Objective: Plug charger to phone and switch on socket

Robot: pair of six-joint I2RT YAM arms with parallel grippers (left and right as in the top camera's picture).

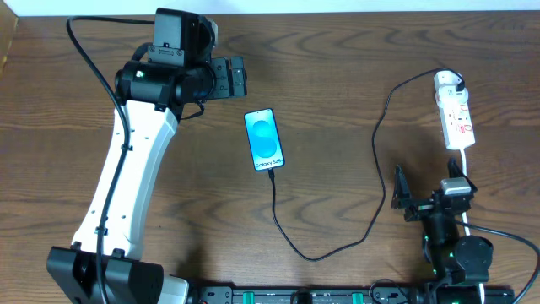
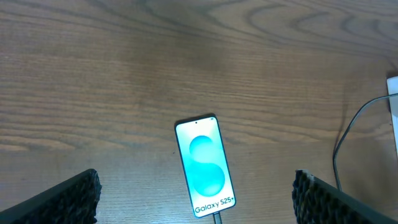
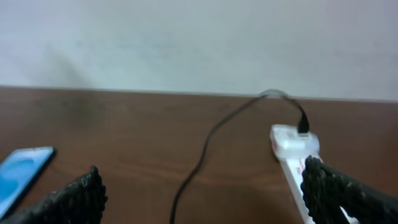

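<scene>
The phone [image 1: 264, 140] lies flat mid-table, its blue screen lit with "Galaxy" text; it also shows in the left wrist view [image 2: 205, 165] and at the left edge of the right wrist view [image 3: 20, 174]. The black charger cable [image 1: 371, 194] runs from the phone's near end, where its tip sits in the phone, round to a black plug on the white socket strip [image 1: 456, 110]. The socket also shows in the right wrist view [image 3: 292, 149]. My left gripper [image 1: 239, 78] is open and empty, up and left of the phone. My right gripper [image 1: 405, 198] is open and empty, near the table's front right.
The socket's white cord [image 1: 469, 165] runs from the strip toward my right arm. The table's back edge meets a pale wall [image 3: 186, 43]. A dark rail [image 1: 295, 295] lines the table's front edge.
</scene>
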